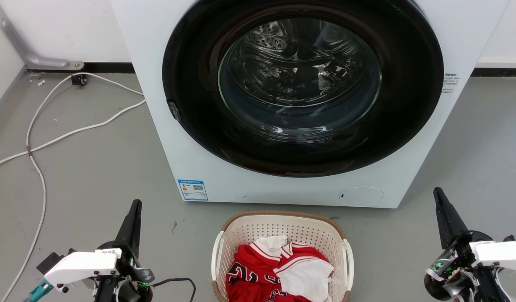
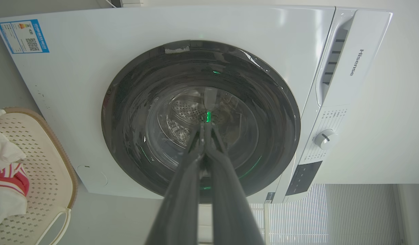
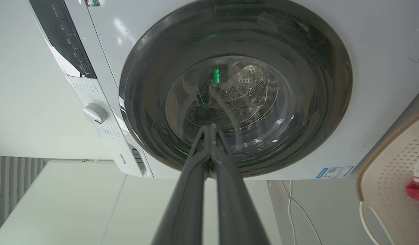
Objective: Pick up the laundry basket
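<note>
The laundry basket [image 1: 258, 228] is cream perforated plastic with a brown woven rim and white side handles. It sits on the floor at the bottom centre of the head view, just in front of the washer, and holds red and white clothes [image 1: 278, 272]. My left gripper [image 1: 135, 207] is shut and empty, well to the basket's left. My right gripper [image 1: 437, 193] is shut and empty, well to its right. Part of the basket [image 2: 42, 170] shows at the left wrist view's left edge, well away from my left gripper [image 2: 205, 126]. The basket [image 3: 389, 177] also shows at the right wrist view's right edge, away from my right gripper [image 3: 209, 128].
A white front-loading washer [image 1: 190, 138] with a closed dark round door [image 1: 302, 88] stands directly behind the basket. White cables [image 1: 44, 144] trail over the grey floor at the left. A pipe [image 1: 29, 54] runs along the back left wall.
</note>
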You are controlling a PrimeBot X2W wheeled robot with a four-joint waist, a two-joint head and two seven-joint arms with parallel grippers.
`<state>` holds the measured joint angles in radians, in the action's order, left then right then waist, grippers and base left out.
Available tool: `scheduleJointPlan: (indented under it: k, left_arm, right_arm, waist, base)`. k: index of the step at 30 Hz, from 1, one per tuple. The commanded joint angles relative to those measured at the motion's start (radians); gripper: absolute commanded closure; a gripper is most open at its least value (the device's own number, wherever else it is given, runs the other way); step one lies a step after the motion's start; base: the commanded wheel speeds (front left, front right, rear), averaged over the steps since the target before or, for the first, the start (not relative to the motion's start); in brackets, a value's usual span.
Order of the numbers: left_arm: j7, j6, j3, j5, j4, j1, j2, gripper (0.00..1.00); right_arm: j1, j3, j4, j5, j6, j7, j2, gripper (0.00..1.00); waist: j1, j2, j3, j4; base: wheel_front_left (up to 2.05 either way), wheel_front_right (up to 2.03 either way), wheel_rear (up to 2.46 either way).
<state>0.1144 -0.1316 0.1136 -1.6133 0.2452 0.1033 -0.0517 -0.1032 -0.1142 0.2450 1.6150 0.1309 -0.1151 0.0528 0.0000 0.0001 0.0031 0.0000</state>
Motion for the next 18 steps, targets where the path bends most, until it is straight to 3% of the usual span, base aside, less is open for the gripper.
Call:
scheduleJointPlan:
  k: [1, 4, 5, 13, 18]
  left_arm:
    - [0.003, -0.002, 0.004, 0.002, 0.001, 0.011, 0.001, 1.0]
    - [0.003, -0.002, 0.004, 0.002, 0.001, 0.011, 0.001, 1.0]
    - [0.0, 0.0, 0.0, 0.0, 0.0, 0.0, 0.0, 0.0]
    - [-0.02, 0.001, -0.016, 0.013, 0.015, -0.025, 0.004, 0.0]
    - [-0.045, 0.002, -0.022, 0.098, -0.002, -0.024, 0.003, 0.0]
  right_arm:
    - [-0.011, -0.001, 0.001, -0.006, 0.0, -0.002, -0.004, 1.0]
    - [-0.011, -0.001, 0.001, -0.006, 0.0, -0.002, -0.004, 1.0]
    - [0.0, 0.0, 0.0, 0.0, 0.0, 0.0, 0.0, 0.0]
    - [0.031, 0.004, 0.02, -0.01, 0.0, 0.019, -0.001, 0.0]
    - [0.035, -0.009, 0.007, -0.092, 0.0, 0.044, -0.001, 0.0]
  waist:
    - [0.0, -0.0001, 0.0, 0.0]
    - [0.0, -0.0001, 0.0, 0.0]
    - [0.0, -0.0001, 0.0, 0.0]
    - [0.0, -0.0001, 0.0, 0.0]
    - [0.0, -0.0001, 0.001, -0.001]
  base:
    - [0.0, 0.0, 0.0]
    - [0.0, 0.0, 0.0]
    - [0.0, 0.0, 0.0]
    - [0.0, 0.0, 0.0]
    - [0.0, 0.0, 0.0]
